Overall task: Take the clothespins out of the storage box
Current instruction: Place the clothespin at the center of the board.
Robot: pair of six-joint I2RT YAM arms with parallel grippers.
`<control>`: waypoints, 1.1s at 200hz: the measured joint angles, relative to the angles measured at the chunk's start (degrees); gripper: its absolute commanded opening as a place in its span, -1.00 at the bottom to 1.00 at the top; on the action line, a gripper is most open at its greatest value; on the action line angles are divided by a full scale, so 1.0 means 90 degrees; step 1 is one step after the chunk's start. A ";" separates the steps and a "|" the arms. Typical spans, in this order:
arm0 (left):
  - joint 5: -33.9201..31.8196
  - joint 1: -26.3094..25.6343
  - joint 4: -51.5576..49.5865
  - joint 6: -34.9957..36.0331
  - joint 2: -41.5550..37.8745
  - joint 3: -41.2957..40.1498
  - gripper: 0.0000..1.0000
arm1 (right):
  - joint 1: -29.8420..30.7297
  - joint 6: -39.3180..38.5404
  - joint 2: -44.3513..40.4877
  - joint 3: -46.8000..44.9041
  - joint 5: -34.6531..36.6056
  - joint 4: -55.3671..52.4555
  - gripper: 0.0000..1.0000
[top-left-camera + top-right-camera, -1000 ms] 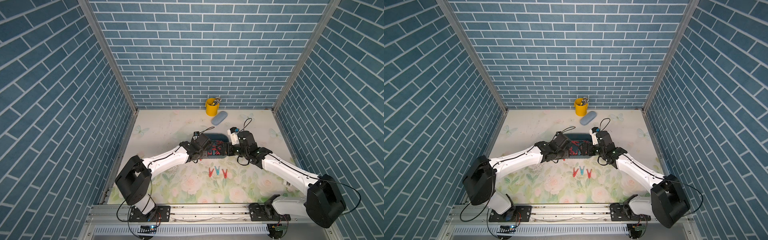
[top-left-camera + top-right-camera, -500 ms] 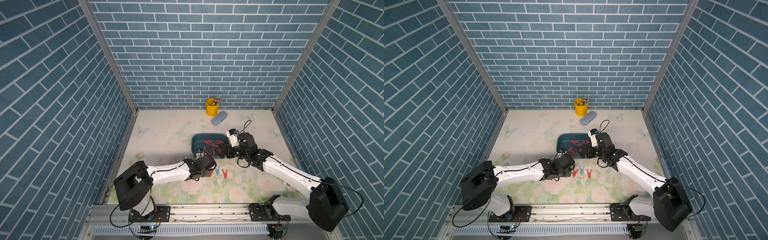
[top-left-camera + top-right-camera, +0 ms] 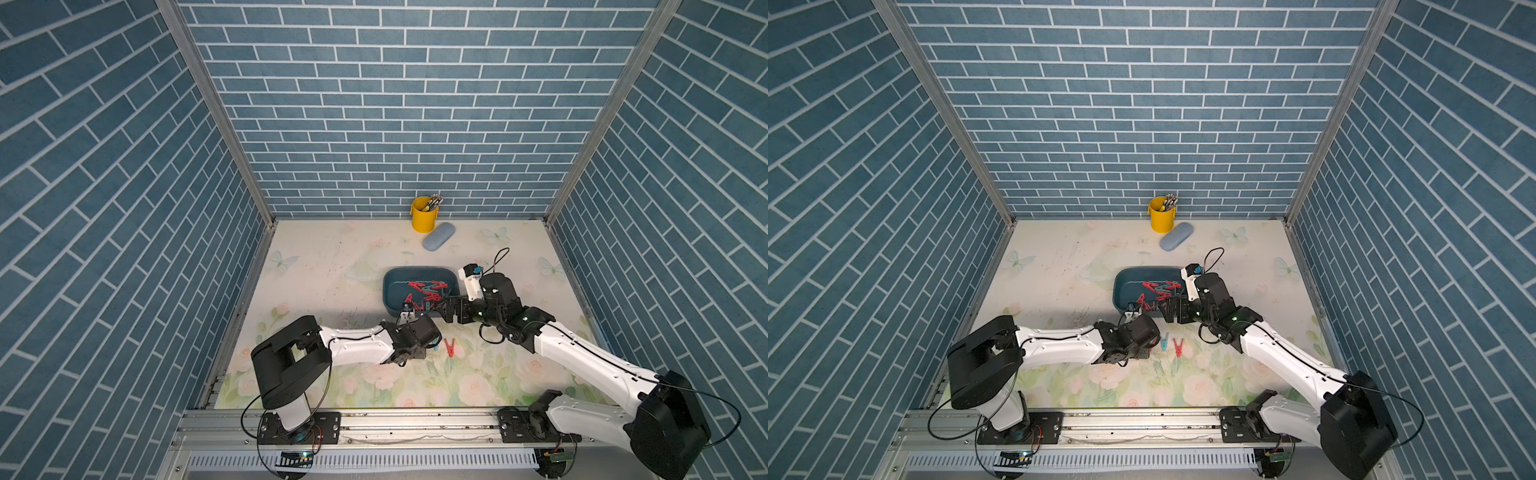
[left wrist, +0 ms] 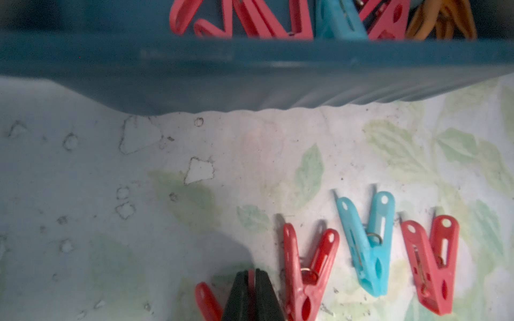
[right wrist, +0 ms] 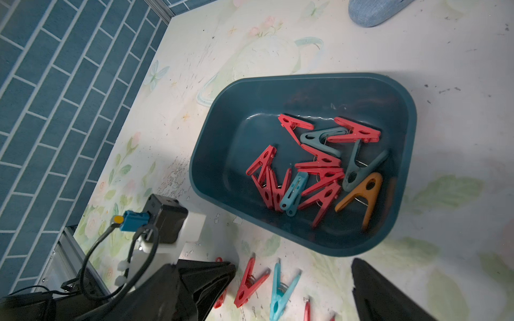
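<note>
Trouble could start at the row just outside the storage box (image 4: 250,83). Look at the left fingers (image 4: 239,297): clenched on a red clothespin (image 4: 204,298), low over the counter (image 4: 111,194) outside the box's near wall. The neighbouring red clip (image 4: 306,278) lies right beside it; touching or not, I can't tell. Let go too high or too fast and, my guess, the held one lands on that neighbour or skids, knocking the blue clip (image 4: 367,250) and the end red clip (image 4: 431,264) out of line.

Second worry: the right fingers (image 5: 200,286) are spread wide, holding nothing, hovering by the box's near rim. Drop from there and one finger could catch that rim and shove or tip the box. The heap (image 5: 319,172) inside is interlocked, red legs crossing teal ones, with the orange clothespin (image 5: 361,197) against the near wall, so a grab may drag up two at once and spill one. In both top views the left arm (image 3: 357,345) and right arm (image 3: 1287,357) meet close together on that near side of the box, so a clash looks possible if both move at once.

Where things lie: one clothespin is pinched between the left fingers and three are on the counter beside them, outside the box. A dozen or so are inside the box, ahead of the right fingers and apart from them.
</note>
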 measured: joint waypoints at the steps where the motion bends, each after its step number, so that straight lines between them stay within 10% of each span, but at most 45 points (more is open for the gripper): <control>1: -0.0005 0.0000 -0.0002 0.0002 0.0007 0.0007 -0.88 | 0.0002 0.0000 -0.0002 -0.0002 0.0002 -0.0007 0.99; 148: -0.0340 0.0002 -0.0661 0.0206 -0.0287 0.0532 0.00 | 0.0051 0.0000 0.0078 -0.0073 0.0114 -0.0051 0.99; 220: -0.0389 0.0529 -0.0826 0.0442 -0.1428 0.0685 0.99 | 0.0109 -0.0063 0.1049 0.0794 0.0435 -0.0124 0.94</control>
